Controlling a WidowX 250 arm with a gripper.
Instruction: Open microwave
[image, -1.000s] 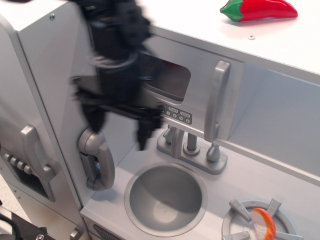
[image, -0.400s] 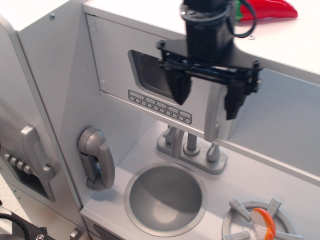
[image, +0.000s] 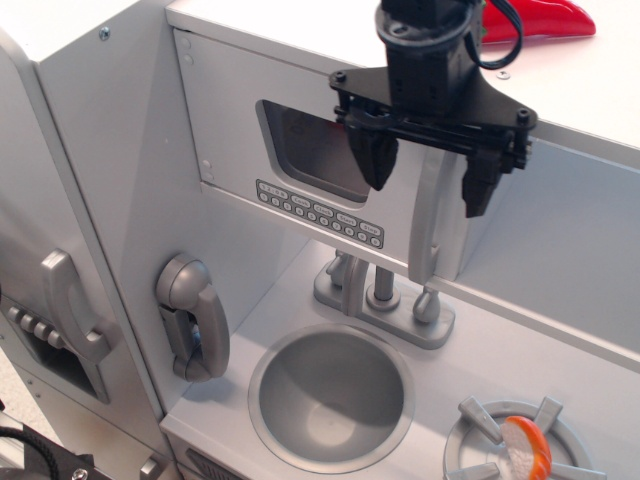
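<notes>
Microwave door shut, empty hand spread wide astride its silver handle, above grey sink.

the microwave is a grey-white boxy compartment built into the upper part of the toy kitchen, under the white top. its flat door is shut, flush with the front. a dark window with rounded corners sits in the middle of the door, and a faint reddish reflection shows in the glass. below the window runs a slanted row of small buttons in a dark strip. a vertical silver handle stands at the door's right edge, its upper part partly hidden, its lower end reaching just past the door's bottom edge.
</notes>
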